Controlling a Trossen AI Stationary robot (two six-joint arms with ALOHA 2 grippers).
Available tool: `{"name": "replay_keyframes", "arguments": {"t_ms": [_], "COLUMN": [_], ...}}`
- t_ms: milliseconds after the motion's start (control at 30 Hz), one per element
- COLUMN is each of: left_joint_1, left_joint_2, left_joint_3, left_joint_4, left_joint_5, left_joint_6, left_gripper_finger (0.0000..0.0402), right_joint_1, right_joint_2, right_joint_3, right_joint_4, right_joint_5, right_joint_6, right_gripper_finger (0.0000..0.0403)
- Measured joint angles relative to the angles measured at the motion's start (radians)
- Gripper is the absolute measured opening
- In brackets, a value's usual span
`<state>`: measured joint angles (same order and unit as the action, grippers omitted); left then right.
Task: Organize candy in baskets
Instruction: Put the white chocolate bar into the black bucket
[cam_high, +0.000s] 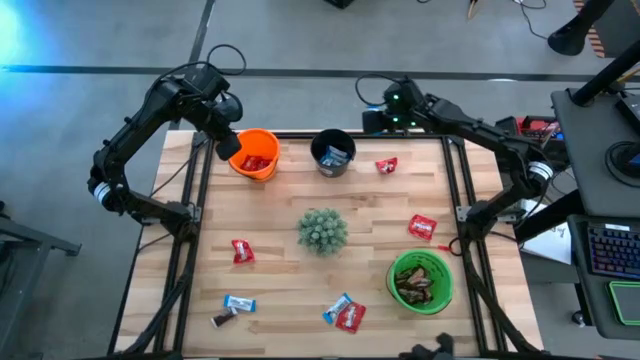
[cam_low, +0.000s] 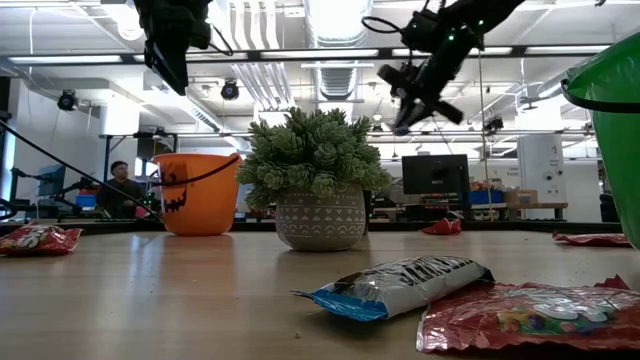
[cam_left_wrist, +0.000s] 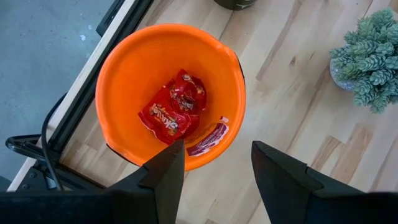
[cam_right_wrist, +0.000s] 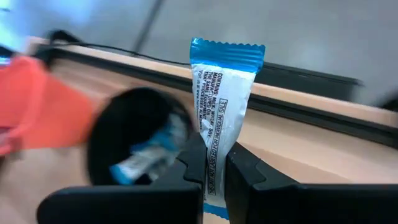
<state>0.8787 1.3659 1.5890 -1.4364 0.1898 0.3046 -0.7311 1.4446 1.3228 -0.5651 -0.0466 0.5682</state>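
The right gripper (cam_right_wrist: 214, 163) is pinching a blue-and-silver candy bar (cam_right_wrist: 222, 118) between nearly closed fingers, the wrapper standing upright out of the jaws. It is hanging above the table's far edge, just beside the black basket (cam_high: 333, 153), which is already holding blue-wrapped candy. To do this step well, the gripper is probably needing to shift sideways until the bar is hanging squarely over the black rim, then lower a little before letting go, since a light wrapper may be fluttering wide if dropped from height.

The left gripper (cam_left_wrist: 214, 165) is hovering over the orange basket (cam_left_wrist: 118, 68) with its fingers spread and empty; red candy (cam_left_wrist: 174, 111) is lying inside below it.

Farther out, a red candy (cam_high: 386, 165) is lying just beside the black basket, another red one (cam_high: 422, 227) nearer the green basket (cam_high: 421, 281), which seems to be holding dark brown bars, though the view there is unclear. The spiky plant (cam_high: 322, 230) is standing mid-table, well clear of the drop. More red and blue candy (cam_high: 344, 313) is lying along the near edge, still waiting to be sorted.
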Motion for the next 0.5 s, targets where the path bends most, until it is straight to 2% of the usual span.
{"name": "replay_keyframes", "arguments": {"t_ms": [167, 500], "left_joint_1": [0.0, 0.0], "left_joint_2": [0.0, 0.0], "left_joint_3": [0.0, 0.0], "left_joint_4": [0.0, 0.0], "left_joint_5": [0.0, 0.0], "left_joint_6": [0.0, 0.0], "left_gripper_finger": [0.0168, 0.0168], "right_joint_1": [0.042, 0.116], "right_joint_2": [0.065, 0.207], "right_joint_3": [0.037, 0.154], "right_joint_4": [0.064, 0.069], "right_joint_5": [-0.065, -0.125], "right_joint_6": [0.01, -0.043], "right_gripper_finger": [0.0018, 0.0018]}}
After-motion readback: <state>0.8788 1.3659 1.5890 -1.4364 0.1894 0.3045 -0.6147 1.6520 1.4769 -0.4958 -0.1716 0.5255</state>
